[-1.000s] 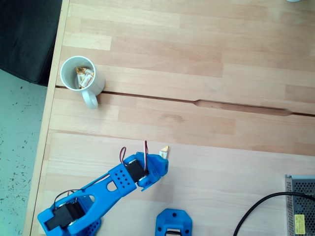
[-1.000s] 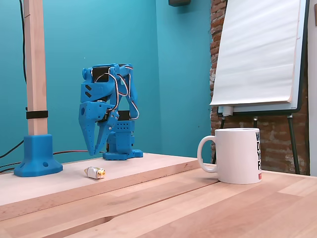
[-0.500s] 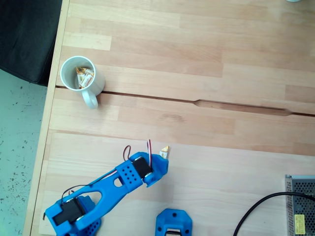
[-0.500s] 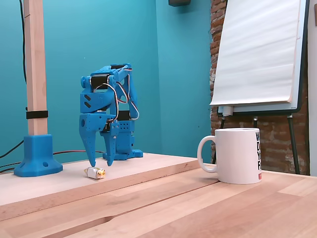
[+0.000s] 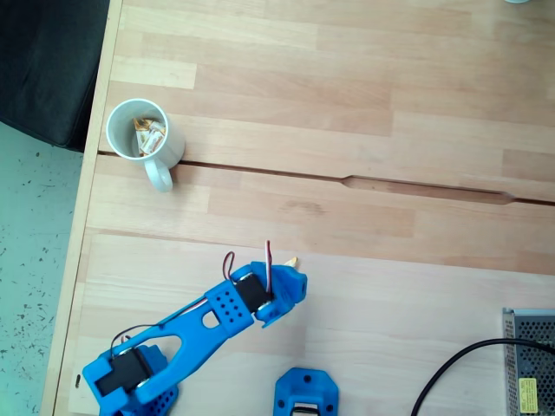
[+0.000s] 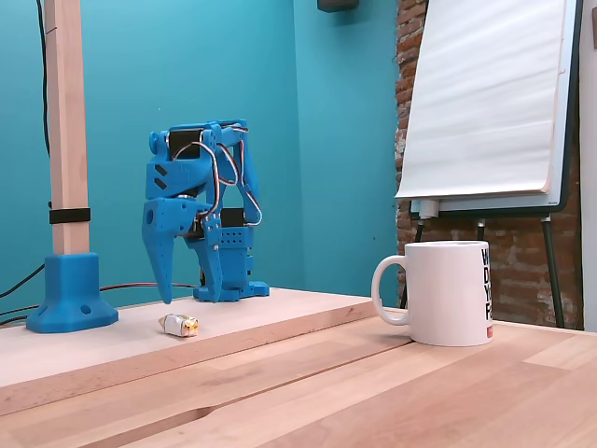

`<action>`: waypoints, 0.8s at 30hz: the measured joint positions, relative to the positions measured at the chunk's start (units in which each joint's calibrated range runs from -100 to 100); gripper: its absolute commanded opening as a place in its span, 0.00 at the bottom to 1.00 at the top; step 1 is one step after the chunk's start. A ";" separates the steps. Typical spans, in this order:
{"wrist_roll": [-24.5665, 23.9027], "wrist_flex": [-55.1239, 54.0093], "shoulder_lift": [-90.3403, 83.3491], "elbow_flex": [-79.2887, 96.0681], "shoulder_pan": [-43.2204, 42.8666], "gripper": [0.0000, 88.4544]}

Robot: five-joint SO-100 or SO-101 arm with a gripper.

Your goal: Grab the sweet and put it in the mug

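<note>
1. Mug (image 6: 450, 293) nearest the side cam, handle toward the sweet.
2. Sweet (image 6: 179, 325) lies on the table, well apart from mug.
3. Gripper (image 6: 187, 300) above sweet, fingers spread, holding nothing.

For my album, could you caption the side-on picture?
Blue arm's open gripper poised above a wrapped sweet on the wooden table, white mug waiting nearby.
</note>
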 measured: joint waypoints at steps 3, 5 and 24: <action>0.00 0.00 2.00 0.00 0.37 0.33; 0.00 -0.08 3.27 0.00 1.70 0.33; 0.00 -0.33 5.45 -0.81 3.84 0.33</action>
